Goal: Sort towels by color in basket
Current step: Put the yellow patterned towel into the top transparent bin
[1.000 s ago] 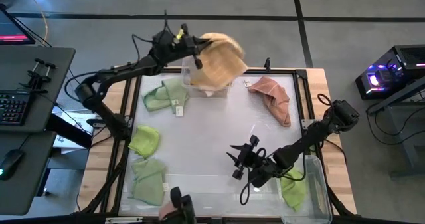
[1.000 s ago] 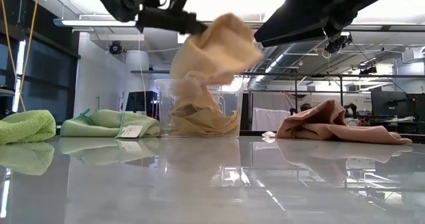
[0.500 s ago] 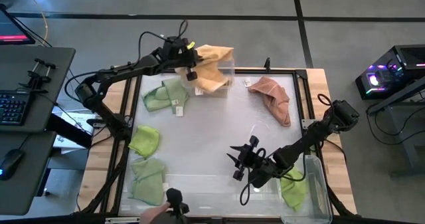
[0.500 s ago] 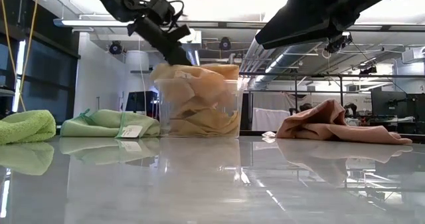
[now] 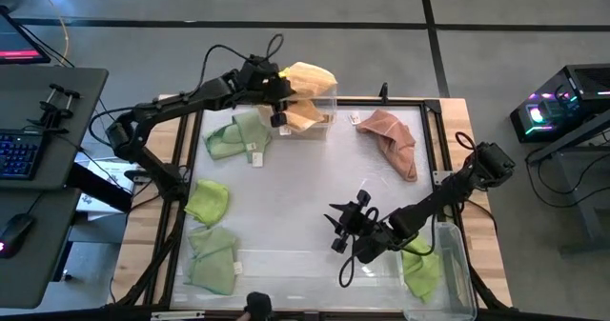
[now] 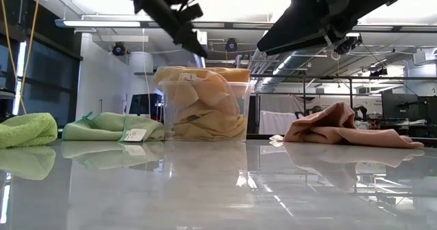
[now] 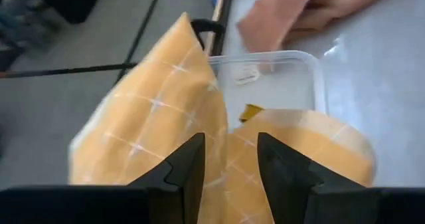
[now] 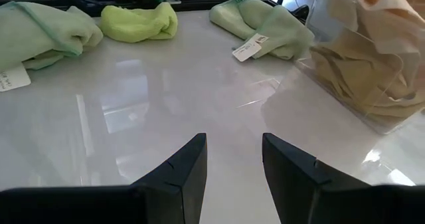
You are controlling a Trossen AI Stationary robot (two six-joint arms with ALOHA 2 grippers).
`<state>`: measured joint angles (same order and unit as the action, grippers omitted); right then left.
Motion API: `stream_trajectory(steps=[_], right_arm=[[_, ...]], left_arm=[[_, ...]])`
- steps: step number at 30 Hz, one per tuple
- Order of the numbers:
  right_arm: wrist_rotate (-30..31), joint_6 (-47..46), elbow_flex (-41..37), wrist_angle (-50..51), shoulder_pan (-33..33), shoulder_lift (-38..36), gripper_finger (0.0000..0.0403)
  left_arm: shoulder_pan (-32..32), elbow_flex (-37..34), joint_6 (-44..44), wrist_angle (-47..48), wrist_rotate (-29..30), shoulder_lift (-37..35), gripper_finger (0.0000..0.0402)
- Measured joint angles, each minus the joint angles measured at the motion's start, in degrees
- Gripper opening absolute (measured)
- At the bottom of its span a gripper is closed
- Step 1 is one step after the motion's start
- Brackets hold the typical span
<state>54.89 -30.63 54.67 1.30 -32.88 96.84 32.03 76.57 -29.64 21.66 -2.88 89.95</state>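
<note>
Two arms reach over the table: the left arm stretches from the left edge toward the far side, its left gripper [image 5: 277,100] raised just above the clear bin [image 5: 329,100] there, fingers parted and holding nothing over the mustard towels [image 5: 307,81] heaped in it. The right arm angles in from the right edge, its right gripper [image 5: 341,228] low over the near middle with fingers spread and empty. Green towels [image 5: 238,136] lie along the left side, one sits in a second bin [image 5: 450,250] at the right, and the salmon towel [image 5: 393,138] lies at the far right.
</note>
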Motion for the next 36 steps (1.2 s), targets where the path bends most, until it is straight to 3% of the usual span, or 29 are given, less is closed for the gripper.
stream_trajectory(steps=[5, 8, 11, 16, 22, 30, 36], right_arm=[[-0.3, -1.0, 0.0, 0.1, 0.0, 0.0, 0.014], [-0.3, -1.9, 0.0, 0.2, 0.0, 0.0, 0.014], [-0.3, -1.9, 0.0, 0.2, 0.0, 0.0, 0.014], [-0.3, -1.9, 0.0, 0.2, 0.0, 0.0, 0.014], [-0.3, -1.9, 0.0, 0.2, 0.0, 0.0, 0.014], [-0.5, -2.0, 0.0, 0.7, 0.0, 0.0, 0.014], [-0.7, -2.5, 0.0, 0.9, 0.0, 0.0, 0.014]], left_arm=[[-2.1, 5.4, 2.9, 7.6, 24.4, 0.0, 0.0108], [0.3, 7.0, 6.3, 12.8, 31.1, 0.0, 0.0089], [3.9, 6.6, 9.0, 16.6, 28.5, 0.2, 0.0068], [8.7, 5.1, 12.1, 17.1, 15.4, 2.4, 0.0037], [8.1, 4.8, 10.9, 13.2, 4.4, 8.1, 0.0012], [2.5, 4.8, 2.0, 7.9, 2.4, 15.6, 0.0001], [1.1, 4.8, 1.0, 7.2, 3.9, 17.7, 0.0001]])
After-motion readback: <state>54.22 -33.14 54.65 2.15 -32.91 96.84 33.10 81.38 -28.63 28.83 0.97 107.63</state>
